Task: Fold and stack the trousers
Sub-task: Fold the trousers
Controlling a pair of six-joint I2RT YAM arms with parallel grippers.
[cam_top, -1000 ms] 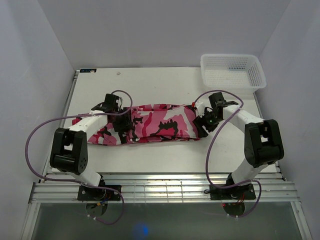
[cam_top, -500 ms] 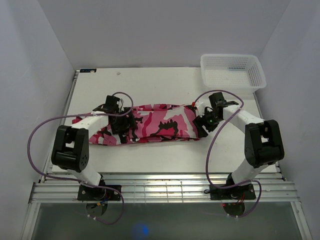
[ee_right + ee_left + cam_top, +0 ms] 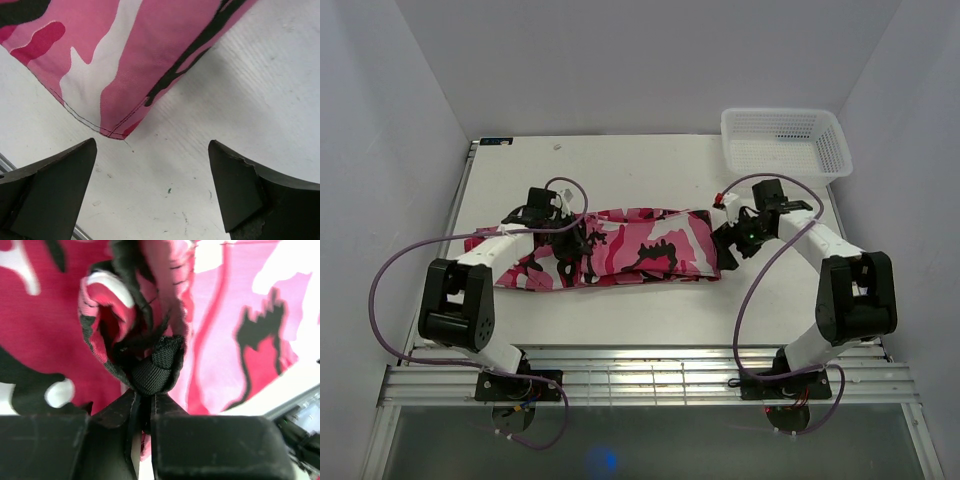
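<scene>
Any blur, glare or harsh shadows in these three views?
Top external: evenly lit, sharp, a faint blue glare spot near the bottom edge. Left wrist: trousers fill the frame, pinched fold in focus, left fingers dark. Right wrist: hem stitching crisp, soft shadow along the cloth edge, right fingers dark.

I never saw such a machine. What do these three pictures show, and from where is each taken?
Two robot arms are bolted at the near edge of a table. The wide picture looks down from above and behind them; the two close pictures come from cameras on the wrists. On the table lie long pink camouflage trousers; a white basket stands at the far right corner. The left hand pinches a bunch of the cloth. The right hand is open, empty, beside the trousers' corner.
</scene>
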